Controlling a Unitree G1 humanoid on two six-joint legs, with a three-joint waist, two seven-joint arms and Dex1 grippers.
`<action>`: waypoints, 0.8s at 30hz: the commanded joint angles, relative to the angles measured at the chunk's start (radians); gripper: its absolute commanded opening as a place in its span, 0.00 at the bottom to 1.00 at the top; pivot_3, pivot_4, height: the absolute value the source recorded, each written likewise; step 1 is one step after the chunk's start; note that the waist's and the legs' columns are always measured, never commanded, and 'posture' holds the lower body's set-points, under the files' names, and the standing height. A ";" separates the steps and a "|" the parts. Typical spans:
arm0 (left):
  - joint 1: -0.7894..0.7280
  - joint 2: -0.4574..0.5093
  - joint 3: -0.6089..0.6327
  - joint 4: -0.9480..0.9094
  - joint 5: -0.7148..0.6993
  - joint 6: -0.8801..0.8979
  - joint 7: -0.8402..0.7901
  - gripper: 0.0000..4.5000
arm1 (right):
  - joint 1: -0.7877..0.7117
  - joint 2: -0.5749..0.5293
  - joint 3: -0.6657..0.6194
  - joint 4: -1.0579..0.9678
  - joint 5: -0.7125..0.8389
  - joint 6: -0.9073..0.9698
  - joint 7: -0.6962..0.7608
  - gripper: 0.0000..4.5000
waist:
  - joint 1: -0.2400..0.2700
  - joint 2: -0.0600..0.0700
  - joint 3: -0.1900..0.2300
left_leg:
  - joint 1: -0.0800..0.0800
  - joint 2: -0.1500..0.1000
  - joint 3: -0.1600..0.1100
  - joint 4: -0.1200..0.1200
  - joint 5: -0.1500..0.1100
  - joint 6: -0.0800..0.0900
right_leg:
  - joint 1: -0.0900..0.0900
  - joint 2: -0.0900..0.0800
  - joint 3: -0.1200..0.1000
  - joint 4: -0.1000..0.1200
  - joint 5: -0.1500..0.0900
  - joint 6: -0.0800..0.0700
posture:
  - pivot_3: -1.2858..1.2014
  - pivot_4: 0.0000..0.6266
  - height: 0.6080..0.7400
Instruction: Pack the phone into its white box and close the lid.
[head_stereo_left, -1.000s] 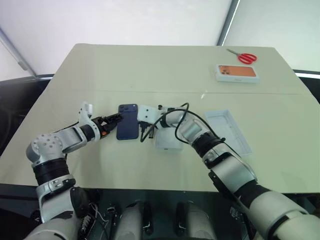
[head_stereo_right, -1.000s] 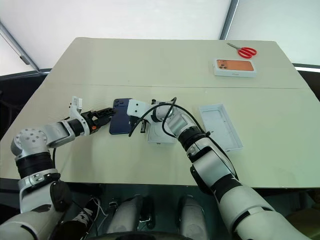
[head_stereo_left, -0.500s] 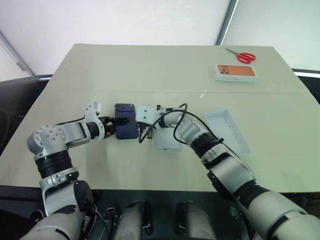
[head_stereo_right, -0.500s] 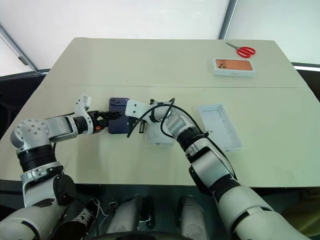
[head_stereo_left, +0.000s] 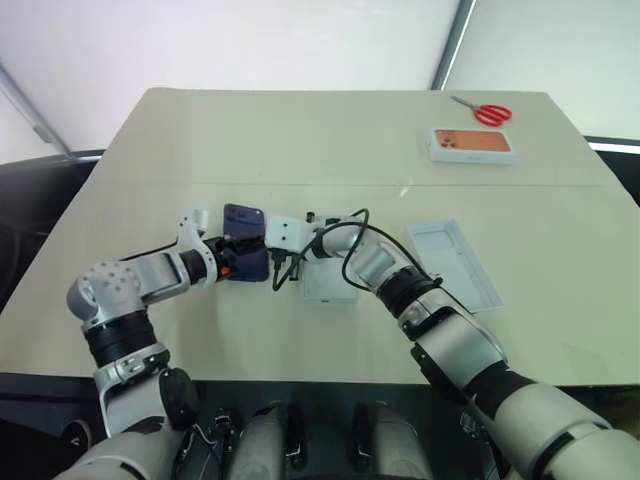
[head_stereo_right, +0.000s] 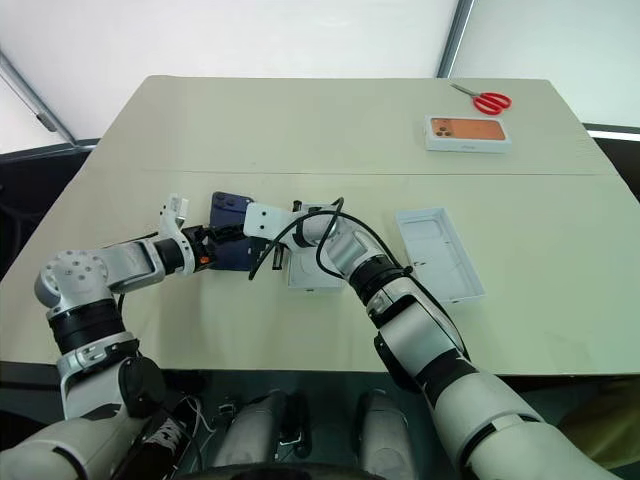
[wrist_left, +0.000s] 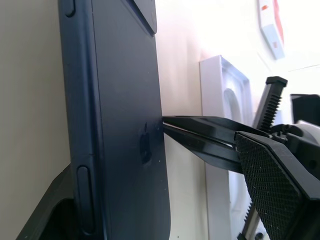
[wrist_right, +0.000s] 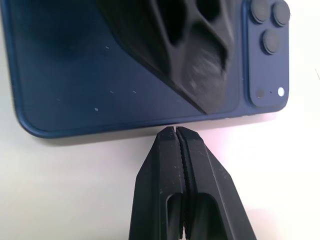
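Compared with one second earlier, the left gripper (head_stereo_left: 232, 262) is standing closer in on the phone (head_stereo_left: 247, 256), its fingers now straddling the handset instead of stopping short of its edge, and the phone itself is sitting slightly farther left on the surface (head_stereo_left: 300, 140).

Nearest the robot, the left fingers (wrist_left: 272, 170) are spreading wide, one passing over the glossy navy back and one lying under the near edge, as the left wrist view shows; whether they are pressing on the phone cannot be told. The phone is lying on the beige surface, left of centre, with its camera cluster at the far corner.

Just right of it, the right gripper (wrist_right: 173, 131) is holding its fingers fully closed on nothing, their joined tips meeting the phone's long right edge at surface level.

Beside that gripper, partly under the right forearm, the white box's open base is resting on the surface.

Farther right, well apart from the phone, the lid (head_stereo_left: 455, 263) is lying with its pale inner face upward.

At the far right of the surface, a white box bearing an orange phone picture (head_stereo_left: 473, 144) is sitting near a pair of red-handled scissors (head_stereo_left: 486, 113), which is lying just beyond it.
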 joint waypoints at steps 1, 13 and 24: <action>0.048 0.027 -0.007 0.025 0.003 0.061 -0.024 0.85 | 0.001 0.004 -0.003 -0.034 0.005 -0.015 0.002 0.01 | -0.007 0.000 0.000 | 0.000 0.000 0.000 0.000 0.000 0.000 | 0.000 0.000 0.000 0.000 0.000 0.000 | 0.52 0.24 0.98; 0.066 -0.002 0.035 0.025 -0.009 0.068 -0.032 0.09 | 0.003 0.002 -0.003 -0.029 0.004 -0.019 0.003 0.00 | -0.020 -0.002 0.001 | 0.001 0.000 0.000 -0.002 0.000 0.000 | 0.000 0.000 0.000 -0.001 0.000 0.000 | 0.52 0.24 0.98; 0.073 -0.033 0.071 0.033 -0.002 0.043 -0.020 0.04 | 0.001 0.000 -0.011 -0.035 0.008 -0.017 -0.007 0.00 | -0.022 -0.002 0.001 | 0.002 0.000 0.000 -0.002 0.000 0.000 | 0.001 0.000 0.001 -0.001 0.000 0.000 | 0.52 0.24 0.98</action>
